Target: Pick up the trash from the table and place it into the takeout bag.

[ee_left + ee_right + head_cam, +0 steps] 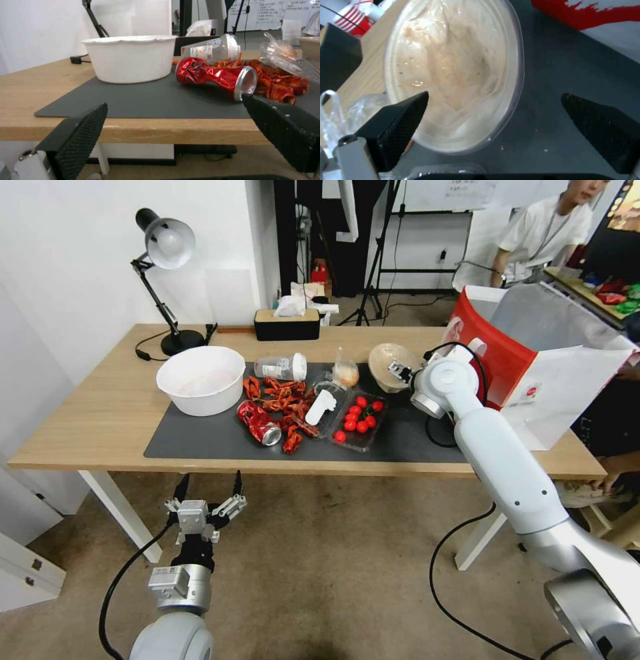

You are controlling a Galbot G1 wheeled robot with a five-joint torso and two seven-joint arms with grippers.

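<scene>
Over the table's [93, 427] grey mat [573, 75], the right gripper [493, 105] hung spread above the beige lidded bowl [453, 70] beside the takeout bag [533, 373]; the left gripper [207, 492] waited below, fingers apart.

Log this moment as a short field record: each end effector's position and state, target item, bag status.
right end effector: open, over the beige lidded bowl, one finger over its lid, one beside it
left end effector: open, low in front of the table, facing the crushed red can
takeout bag: open, at the table's right end
bowl: on the mat, not lifted
</scene>
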